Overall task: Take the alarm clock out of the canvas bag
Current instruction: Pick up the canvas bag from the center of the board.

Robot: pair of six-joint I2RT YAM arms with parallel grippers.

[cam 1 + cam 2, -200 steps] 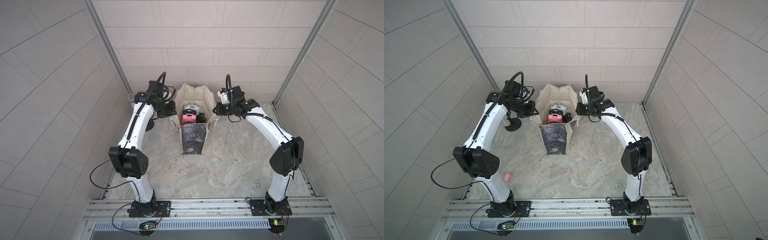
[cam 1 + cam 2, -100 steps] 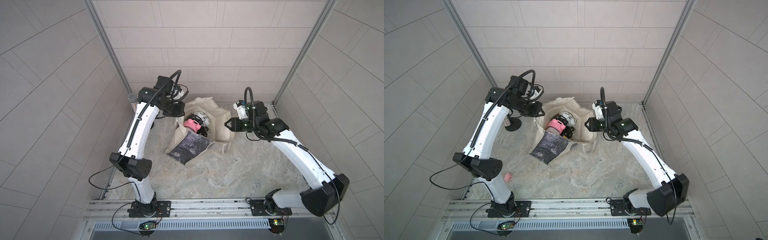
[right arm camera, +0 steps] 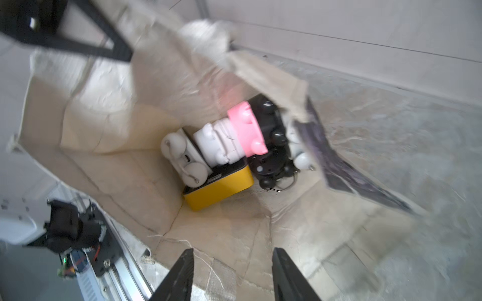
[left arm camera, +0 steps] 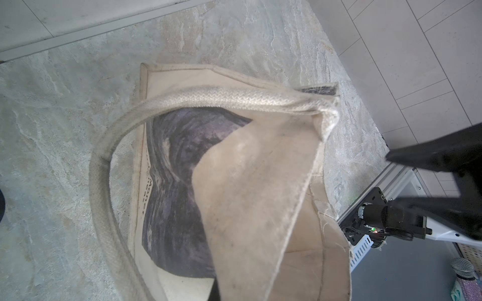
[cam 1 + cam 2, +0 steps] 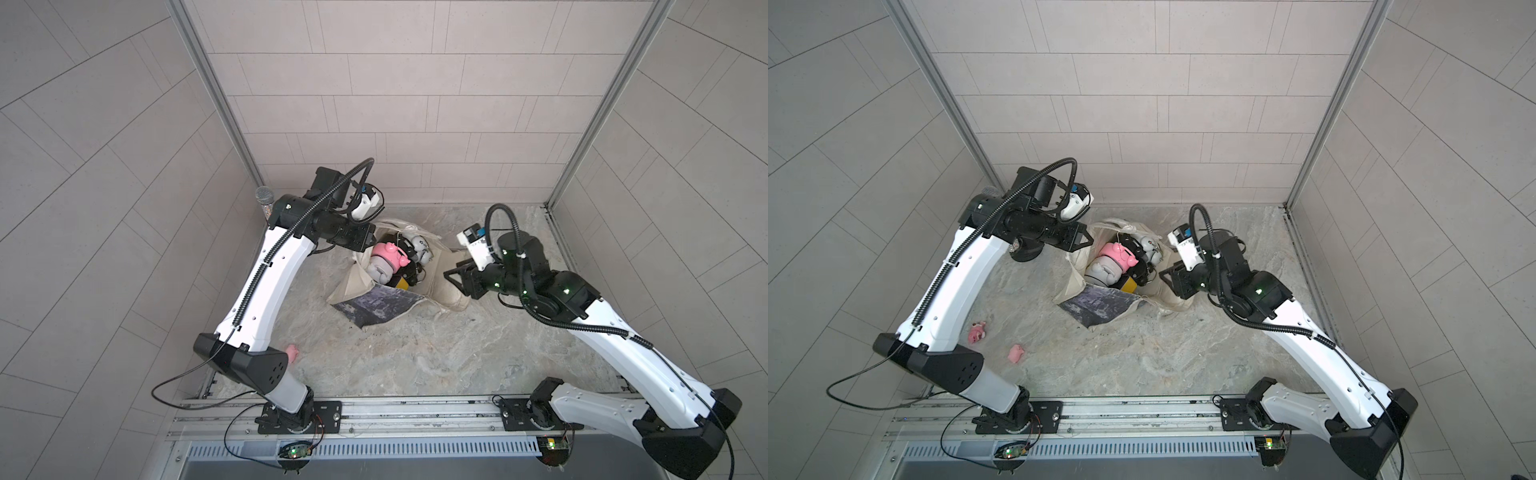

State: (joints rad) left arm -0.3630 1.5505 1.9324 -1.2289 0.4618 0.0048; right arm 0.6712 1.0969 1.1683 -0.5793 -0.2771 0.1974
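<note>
Right gripper (image 3: 234, 276): half open, empty, at canvas bag (image 3: 125, 161) mouth, cloth just under it; might snag. Ahead, deep inside: black alarm clock (image 3: 270, 159) squashed by pink piggy (image 3: 246, 130), yellow box (image 3: 221, 187); could grab wrong toy. Farthest: left gripper (image 5: 1087, 241) shut, seems pinching rim; slip, bag flops.

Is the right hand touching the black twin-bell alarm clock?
Apart: right wrist view shows bare cream canvas bag lining between the right hand and black alarm clock.
</note>
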